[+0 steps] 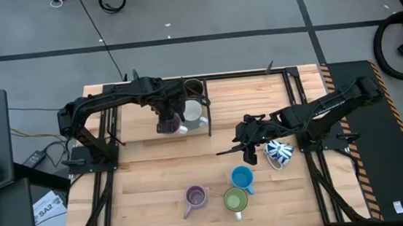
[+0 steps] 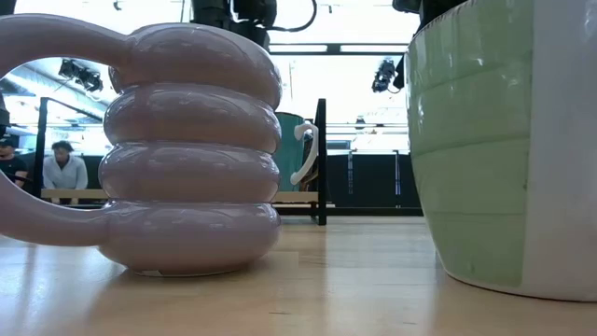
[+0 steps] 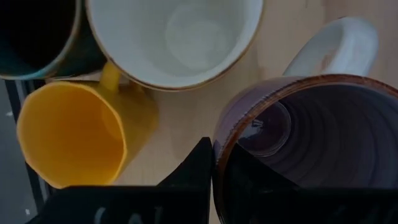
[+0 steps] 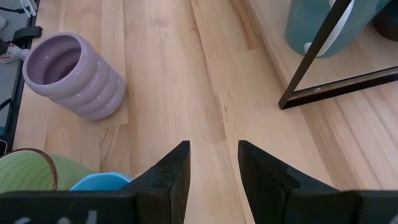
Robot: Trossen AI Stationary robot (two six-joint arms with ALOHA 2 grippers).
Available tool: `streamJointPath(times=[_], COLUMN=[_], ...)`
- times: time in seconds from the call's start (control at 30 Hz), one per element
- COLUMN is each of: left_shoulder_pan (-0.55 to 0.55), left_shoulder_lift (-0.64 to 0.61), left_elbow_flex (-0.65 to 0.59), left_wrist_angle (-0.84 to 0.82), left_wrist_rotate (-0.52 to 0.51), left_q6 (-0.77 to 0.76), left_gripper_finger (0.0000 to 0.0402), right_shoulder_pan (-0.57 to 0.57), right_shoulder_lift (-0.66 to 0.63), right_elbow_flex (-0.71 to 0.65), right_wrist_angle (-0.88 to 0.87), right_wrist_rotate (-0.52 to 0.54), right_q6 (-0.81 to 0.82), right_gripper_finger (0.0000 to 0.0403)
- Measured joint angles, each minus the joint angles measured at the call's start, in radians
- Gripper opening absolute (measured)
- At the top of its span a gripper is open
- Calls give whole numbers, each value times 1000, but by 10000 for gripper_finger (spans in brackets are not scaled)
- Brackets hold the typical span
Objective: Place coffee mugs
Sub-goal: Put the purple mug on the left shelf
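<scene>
1. Fingers of the left gripper [image 3: 214,180] straddle the rim of the dark purple mug [image 3: 311,149]: one finger [image 3: 189,174] shows outside the wall, the other seems to sit inside the cup, so they look closed on that rim.
2. That mug sits at the black frame [image 1: 207,105] at the desk's [image 1: 156,183] far side. The white mug [image 3: 174,37] is just beside it, nearer the frame, with the yellow mug [image 3: 74,130] and a dark grey mug [image 3: 31,31] close by, all tightly bunched.
3. To do this step well, I judge the left arm should lower or lift the purple mug straight, without swinging, since the white mug and the yellow one lie so close that a sideways drift would knock them.
4. Keep the pinch firm on the wall; a rim grip lets a heavy mug tilt about the fingers.
5. Right gripper [image 4: 214,168] hovers with its fingers parted and empty, on the near side of the frame. The patterned mug [image 1: 279,152] lies just beside it, on the side away from the frame.
6. Blue mug [image 1: 242,177], green mug [image 1: 235,199] and light purple mug [image 1: 196,197] stand farther still from the frame, toward the desk's near edge.
</scene>
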Motion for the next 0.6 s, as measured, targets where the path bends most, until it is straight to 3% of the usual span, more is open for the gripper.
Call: streamJointPath(times=[0.1, 0.23, 0.33, 0.6], left_shoulder_pan=[0, -2, -2, 54], left_shoulder_lift=[0, -26, -66, -92], left_elbow_flex=[-8, -112, -174, -196], left_wrist_angle=[-32, -11, 71, 143], left_wrist_rotate=[1, -2, -4, -25], left_q6=[-1, -10, -3, 117], left_gripper_finger=[25, 25, 25, 26], right_shoulder_pan=[0, 0, 0, 0], right_shoulder_lift=[0, 0, 0, 0], right_elbow_flex=[0, 0, 0, 0], right_wrist_angle=[0, 0, 1, 13], right_wrist_rotate=[0, -1, -1, -1], right_q6=[0, 1, 1, 8], right_gripper_finger=[140, 140, 140, 140])
